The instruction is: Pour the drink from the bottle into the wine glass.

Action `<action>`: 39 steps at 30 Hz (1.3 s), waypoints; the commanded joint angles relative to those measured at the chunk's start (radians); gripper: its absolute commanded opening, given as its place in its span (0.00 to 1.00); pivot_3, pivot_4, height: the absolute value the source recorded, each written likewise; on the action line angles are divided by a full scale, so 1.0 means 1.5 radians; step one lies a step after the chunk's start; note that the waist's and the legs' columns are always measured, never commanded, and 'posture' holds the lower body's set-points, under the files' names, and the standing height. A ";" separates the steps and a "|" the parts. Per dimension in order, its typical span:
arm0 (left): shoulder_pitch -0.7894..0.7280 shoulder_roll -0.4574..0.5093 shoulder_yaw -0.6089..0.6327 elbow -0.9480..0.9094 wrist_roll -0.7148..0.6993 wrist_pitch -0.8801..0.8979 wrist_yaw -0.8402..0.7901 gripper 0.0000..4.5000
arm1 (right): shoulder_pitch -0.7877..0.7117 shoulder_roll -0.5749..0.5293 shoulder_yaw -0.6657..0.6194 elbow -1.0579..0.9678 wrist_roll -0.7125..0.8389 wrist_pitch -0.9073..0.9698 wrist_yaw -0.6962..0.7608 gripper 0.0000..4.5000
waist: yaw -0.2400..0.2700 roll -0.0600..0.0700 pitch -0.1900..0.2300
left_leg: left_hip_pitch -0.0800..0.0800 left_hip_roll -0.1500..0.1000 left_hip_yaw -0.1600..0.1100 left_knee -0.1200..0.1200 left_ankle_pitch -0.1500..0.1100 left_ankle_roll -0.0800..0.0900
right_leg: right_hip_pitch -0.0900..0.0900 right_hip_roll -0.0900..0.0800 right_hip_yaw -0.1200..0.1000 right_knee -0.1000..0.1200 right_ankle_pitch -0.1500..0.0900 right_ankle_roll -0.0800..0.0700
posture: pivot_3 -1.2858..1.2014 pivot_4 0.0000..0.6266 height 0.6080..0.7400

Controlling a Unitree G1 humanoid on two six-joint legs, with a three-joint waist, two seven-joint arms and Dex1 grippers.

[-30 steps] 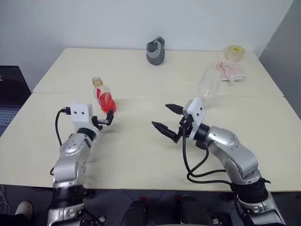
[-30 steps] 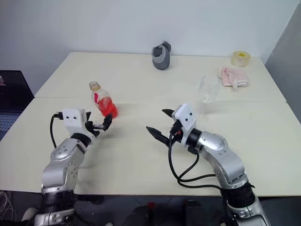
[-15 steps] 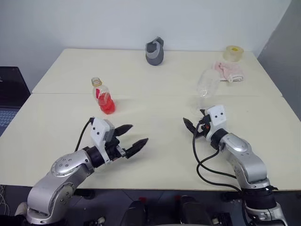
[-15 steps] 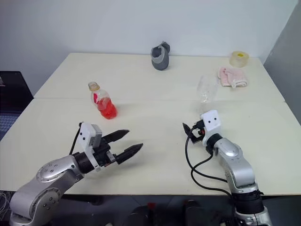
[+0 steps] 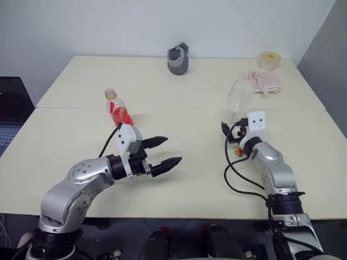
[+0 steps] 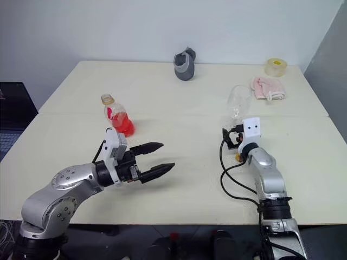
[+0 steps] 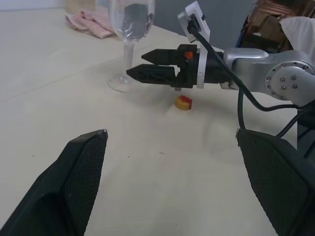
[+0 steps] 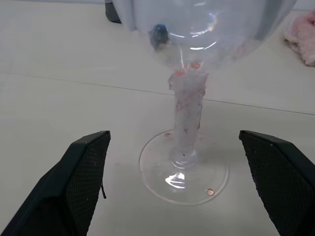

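— So, which tool is nearer the stem?
— My right tool (image 8: 173,184), released, its fingers either side of the clear stemmed wine glass (image 8: 189,108) standing upright just ahead on the desk (image 5: 179,86).
— And the small clear bottle of red drink (image 5: 120,110)?
— Beyond my released left tool (image 5: 167,153), leftward.

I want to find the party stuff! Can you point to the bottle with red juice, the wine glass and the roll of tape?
bottle (image 5: 120,111), left eye view, on its red lower body.
wine glass (image 8: 186,129), right wrist view, on its stem.
roll of tape (image 6: 276,66), right eye view, on its side.
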 commanded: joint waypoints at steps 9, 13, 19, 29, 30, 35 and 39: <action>-0.019 0.004 0.001 0.002 0.001 -0.018 -0.015 1.00 | -0.098 0.011 -0.015 0.161 -0.006 -0.110 0.006 1.00 | -0.006 0.000 0.000 | 0.000 0.000 0.000 0.000 0.000 0.000 | 0.000 0.000 0.000 0.000 0.000 0.000 | 0.52 0.24 1.00; -0.015 0.013 0.008 0.000 -0.002 -0.015 -0.021 1.00 | -0.116 0.010 -0.023 0.197 0.001 -0.130 0.007 0.96 | -0.008 0.000 0.000 | 0.000 0.000 0.000 0.000 0.000 0.000 | 0.000 0.000 0.000 0.000 0.000 0.000 | 0.52 0.24 1.00; -0.023 0.011 0.007 0.006 -0.002 -0.016 -0.014 1.00 | -0.120 0.013 -0.029 0.215 0.002 -0.156 0.017 0.57 | -0.008 0.000 0.000 | 0.000 0.000 0.000 0.000 0.000 0.000 | 0.000 0.000 0.000 0.000 0.000 0.000 | 0.52 0.24 1.00; 0.011 0.002 0.015 -0.012 0.006 -0.023 0.010 1.00 | -0.129 0.018 0.007 0.175 -0.002 -0.146 0.067 0.02 | -0.013 0.000 0.000 | 0.000 0.000 0.000 0.000 0.000 0.000 | 0.000 0.000 0.000 0.000 0.000 0.000 | 0.52 0.24 1.00; 0.025 0.001 0.021 -0.018 0.007 -0.025 0.017 1.00 | -0.130 0.021 0.022 0.156 -0.002 -0.136 0.082 0.02 | -0.014 0.001 0.000 | 0.000 0.000 0.000 0.000 0.000 0.000 | 0.000 0.000 0.000 0.000 0.000 0.000 | 0.52 0.24 1.00; 0.125 -0.002 0.070 -0.065 0.017 -0.037 0.065 1.00 | -0.142 0.042 0.087 0.073 0.001 -0.088 0.141 0.02 | -0.022 0.001 0.001 | 0.000 0.001 -0.002 -0.001 0.000 0.000 | -0.001 0.000 0.001 0.000 0.000 0.000 | 0.52 0.24 1.00; 0.211 -0.018 0.128 -0.088 0.038 -0.047 0.122 1.00 | -0.158 0.069 0.123 0.046 0.010 -0.039 0.173 0.02 | -0.016 0.001 0.001 | 0.000 0.003 -0.003 0.000 0.000 0.000 | -0.001 0.000 0.001 0.000 0.000 0.000 | 0.52 0.24 1.00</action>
